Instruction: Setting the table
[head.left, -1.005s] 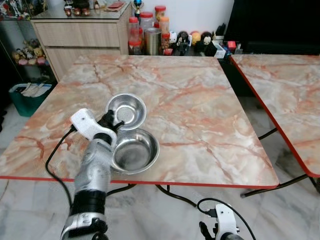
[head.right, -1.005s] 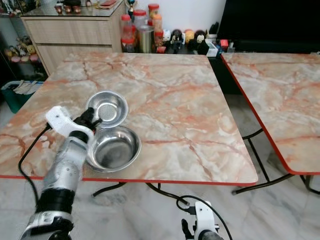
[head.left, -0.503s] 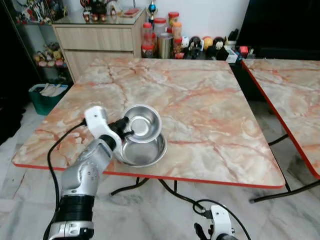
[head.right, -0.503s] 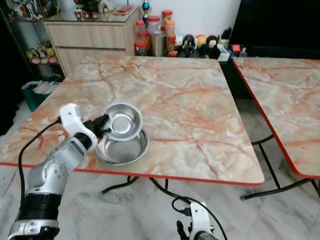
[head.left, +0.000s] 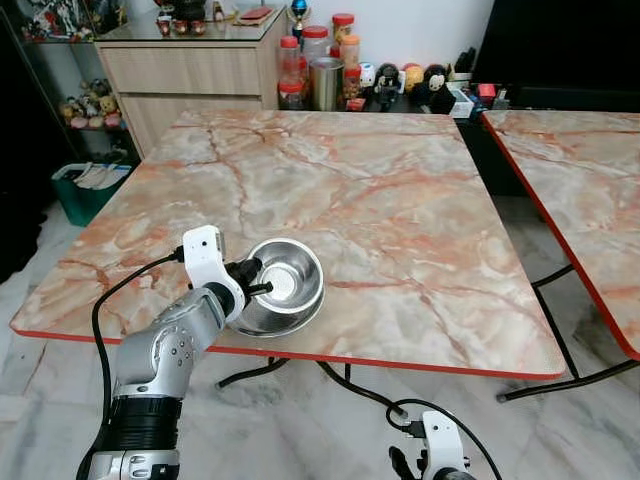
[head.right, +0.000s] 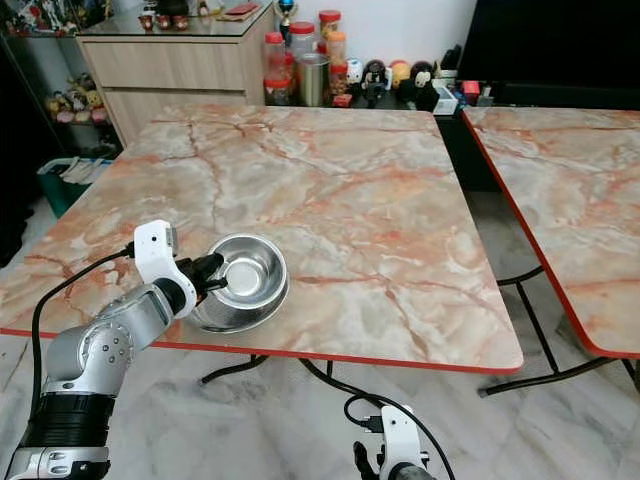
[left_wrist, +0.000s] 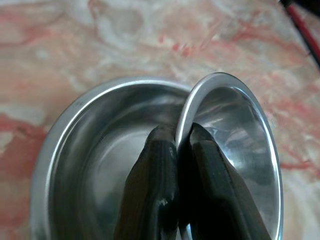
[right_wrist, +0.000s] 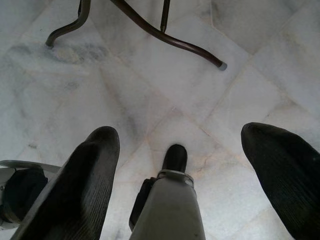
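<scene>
L gripper (head.left: 258, 287) is pinched on the rim of the small steel bowl (head.left: 290, 278), which is held tilted over the bigger bowl (head.left: 262, 318) near the marble table's (head.left: 400, 200) front edge. R gripper (right_wrist: 185, 170) hangs idle w/ fingers spread (floor tiles below).

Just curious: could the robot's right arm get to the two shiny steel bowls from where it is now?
Probably not. The right gripper hangs open, low over the floor below the marble table, while the steel bowls sit at the left, where the left gripper holds one.
</scene>
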